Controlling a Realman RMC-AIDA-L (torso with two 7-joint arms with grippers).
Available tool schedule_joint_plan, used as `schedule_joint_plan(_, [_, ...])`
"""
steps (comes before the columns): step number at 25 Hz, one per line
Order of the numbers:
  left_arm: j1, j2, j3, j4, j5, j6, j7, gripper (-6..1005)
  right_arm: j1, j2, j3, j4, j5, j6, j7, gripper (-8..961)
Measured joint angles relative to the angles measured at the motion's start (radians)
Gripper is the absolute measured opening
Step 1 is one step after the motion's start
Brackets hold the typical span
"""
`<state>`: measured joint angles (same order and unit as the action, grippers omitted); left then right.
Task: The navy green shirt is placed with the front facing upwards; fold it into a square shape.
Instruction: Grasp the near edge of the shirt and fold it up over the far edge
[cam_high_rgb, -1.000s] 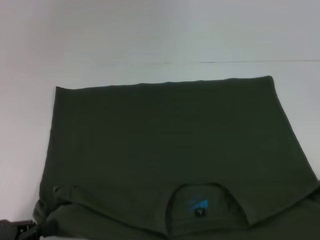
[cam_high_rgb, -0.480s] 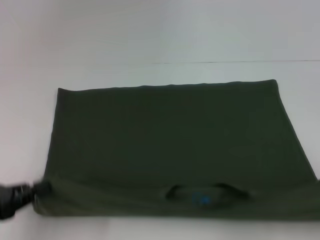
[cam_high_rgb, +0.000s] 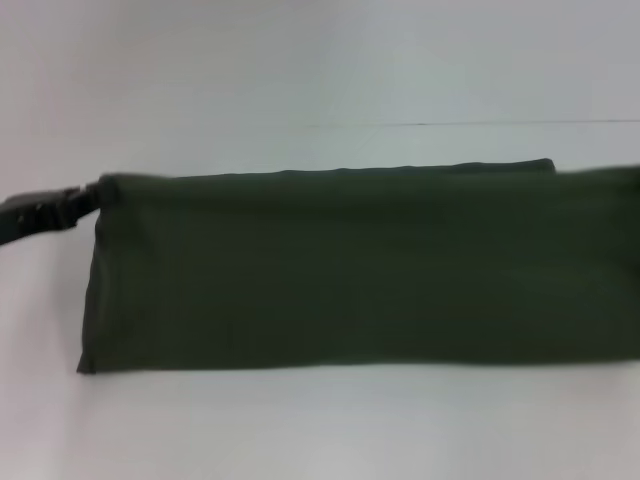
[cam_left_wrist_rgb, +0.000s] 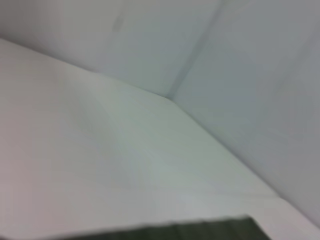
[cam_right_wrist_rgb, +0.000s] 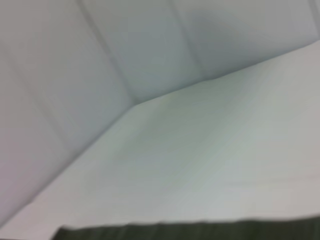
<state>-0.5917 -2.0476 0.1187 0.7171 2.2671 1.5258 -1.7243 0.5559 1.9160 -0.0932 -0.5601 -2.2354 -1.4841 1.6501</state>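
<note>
The left gripper (cam_high_rgb: 92, 195) grips a corner of the green shirt (cam_high_rgb: 340, 270), lifted as a wide band over the white table (cam_high_rgb: 320, 430); the right gripper is out of sight

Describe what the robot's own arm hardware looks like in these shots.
Only the left gripper shows, at the head view's left edge: black, blocky and jointed, tapering to a narrow tip, beside the navy green shirt. No cables or markings are discernible. The right gripper is out of view.
</note>
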Motion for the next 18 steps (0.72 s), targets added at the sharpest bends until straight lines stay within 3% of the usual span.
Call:
schedule_joint_plan(4, [-0.072,-0.005,0.002,-0.058,0.0,-0.198,0.001,63,0.097,0.009,-0.015,0.075,0.001,0.216,-0.029,50])
schedule_joint_plan(10, [-0.135,-0.034,0.036,-0.128,-0.031,-0.456,0.032,66,0.188,0.054,-0.065,0.16,0.001,0.478,-0.086,51])
schedule_joint_plan(13, [-0.141,-0.055,0.078,-0.134,-0.082,-0.537,0.049,67,0.214,0.079,-0.072,0.179,0.013,0.554,-0.133,52])
schedule_joint_plan(18, [-0.143,-0.064,0.142,-0.14,-0.126,-0.588,0.058,70,0.23,0.09,-0.075,0.194,0.044,0.596,-0.156,53])
